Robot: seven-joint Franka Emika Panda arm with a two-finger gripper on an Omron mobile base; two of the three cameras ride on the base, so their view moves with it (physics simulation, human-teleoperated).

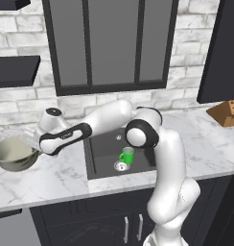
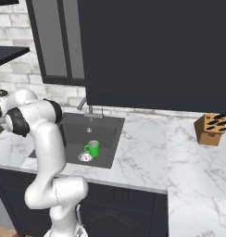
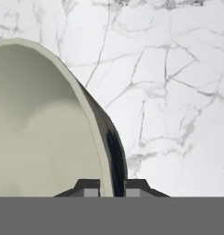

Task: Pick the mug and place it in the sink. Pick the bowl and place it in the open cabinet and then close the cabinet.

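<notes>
Mugs: one mug [image 1: 127, 155], small, bright green, with a side handle, standing upright inside the sink [image 1: 102, 144], just beside the round steel drain [image 1: 120, 166].
Bowls: one bowl [image 1: 13, 153], wide and round, pale beige-olive outside with a smooth cream inside; it sits on the marble well to the left of the sink, far larger than the mug.
Sinks: one, a square dark grey-black basin recessed in the counter [image 1: 195, 139], with a grey metal faucet [image 2: 86, 107] at its back edge.
Gripper: the gripper [image 3: 112, 186] is narrowed onto the bowl's rim, one finger tip [image 3: 88, 187] inside the wall and the other outside, so it holds the bowl by its near edge; seen from the left base camera it reaches the bowl from the sink's side.
Knife blocks: one knife block [image 2: 210, 128], tan wood, angular, on the counter far right of the sink.
Counter: white marble with grey veins, glossy and flat.
Wall: pale brick behind the sink, with a dark-framed window [image 1: 109, 43] of three grey panes above it.
Lower doors: dark fronts under the sink, with two slim silver handles [image 1: 132, 227].
</notes>
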